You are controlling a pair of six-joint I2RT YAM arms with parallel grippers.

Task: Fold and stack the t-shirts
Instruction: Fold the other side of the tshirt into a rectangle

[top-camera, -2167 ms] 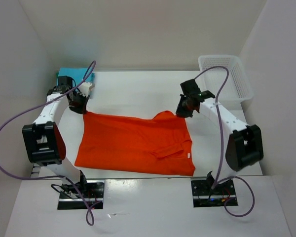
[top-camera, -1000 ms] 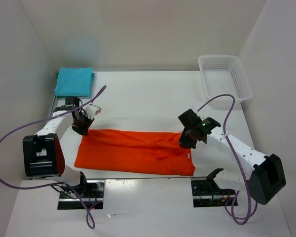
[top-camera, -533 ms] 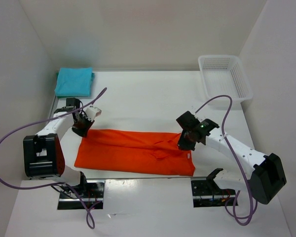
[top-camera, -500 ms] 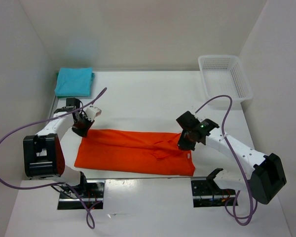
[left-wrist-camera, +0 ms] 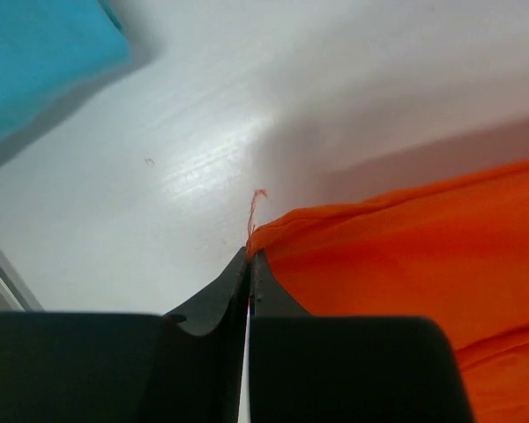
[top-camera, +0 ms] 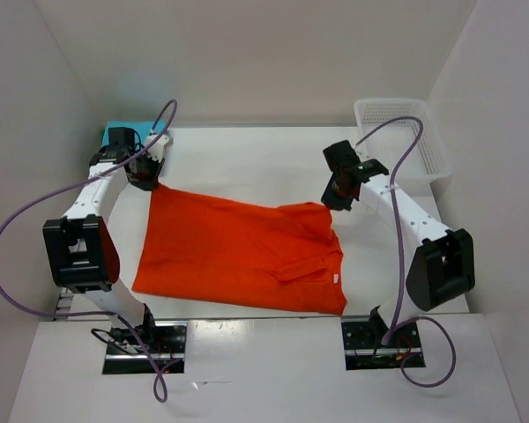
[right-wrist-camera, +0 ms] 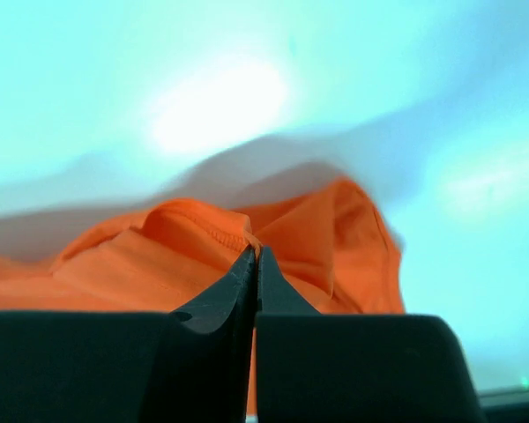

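The left end effector [top-camera: 151,182] has its two fingers pressed together on the far left corner of the orange-red t-shirt [top-camera: 238,251]. In the wrist view a loose thread sticks up just past the tips. The right end effector [top-camera: 334,203] is likewise clamped on the shirt, its fingers closed over a folded hem at the far right corner. Between the two, the far edge of the cloth runs in a nearly straight line. From there the shirt spreads back toward the arm bases across the white bench [top-camera: 247,159], with a sleeve doubled over on the side nearer the right end effector. A turquoise-blue t-shirt [top-camera: 116,129] lies just beyond the left end effector and to its left. It is apart from the orange cloth and mostly hidden behind the arm when seen from above. The white mesh basket [top-camera: 397,102] sits beyond the right end effector and off to its right, near but not touching.
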